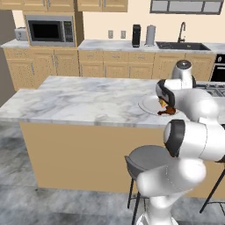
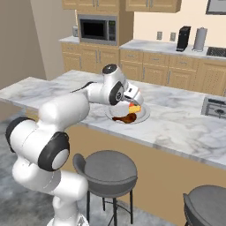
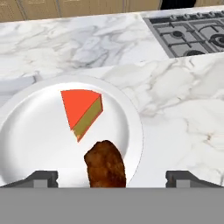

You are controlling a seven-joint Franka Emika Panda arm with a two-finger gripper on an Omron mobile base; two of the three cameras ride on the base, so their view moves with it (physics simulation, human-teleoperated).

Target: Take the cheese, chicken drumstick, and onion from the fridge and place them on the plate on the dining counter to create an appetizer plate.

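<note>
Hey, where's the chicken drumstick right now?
The drumstick lies on the plate on the dining counter, just below the cheese in the hand view, between the open gripper's fingertips.

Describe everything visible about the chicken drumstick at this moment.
The chicken drumstick is a dark brown, rough-textured piece lying flat on the plate, at the edge of it nearest the gripper. In the right base view it reads as elongated, thicker at one end and tapering to a thin stub. It lies close beside the cheese; whether they touch cannot be told. In the hand view it sits between the widely parted fingertips, which do not touch it; the plate alone carries it.
</note>
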